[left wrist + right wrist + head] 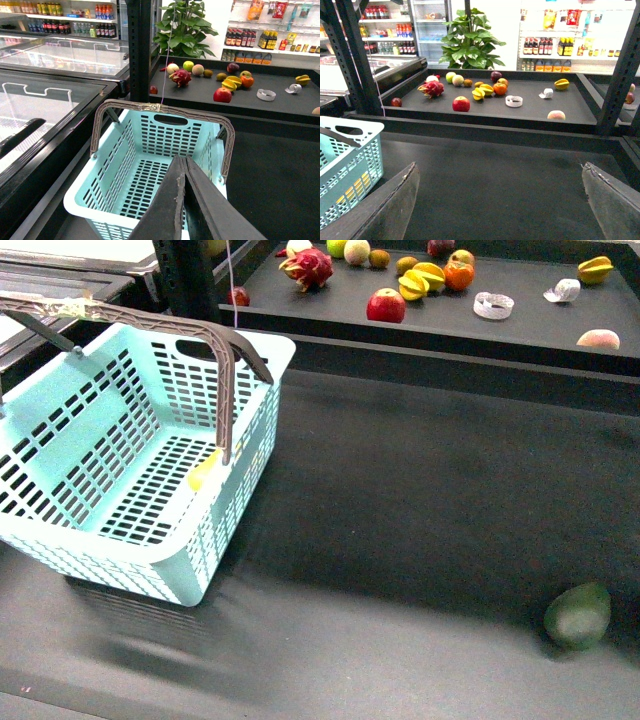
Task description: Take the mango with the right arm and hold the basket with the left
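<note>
So 1 basket point(120, 440), 1 mango point(205, 472) inside it; left gripper point(182, 165) jaws pressed together above basket, right gripper point(500, 200) spread wide.

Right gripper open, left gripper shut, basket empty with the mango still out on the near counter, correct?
Not quite. The mango already lies inside the basket, against its wall, as the front view shows. The rest holds: the right gripper is open and the left gripper is shut.
</note>
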